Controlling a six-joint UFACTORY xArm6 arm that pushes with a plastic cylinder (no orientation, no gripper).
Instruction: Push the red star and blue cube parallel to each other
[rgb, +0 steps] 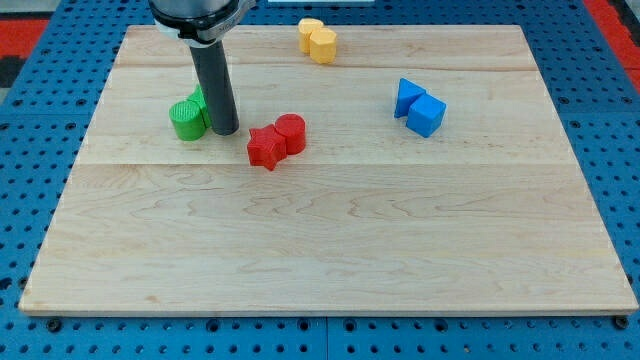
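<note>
The red star lies on the wooden board left of centre, touching a red cylinder at its upper right. The blue cube sits at the view's right, touching a blue triangular block at its upper left. My tip stands on the board just left of the red star, with a small gap between them. It is right beside a green cylinder on its left.
A second green block peeks out behind the rod, above the green cylinder. Two touching yellow blocks, a hexagon and a heart, lie near the board's top edge. Blue pegboard surrounds the board.
</note>
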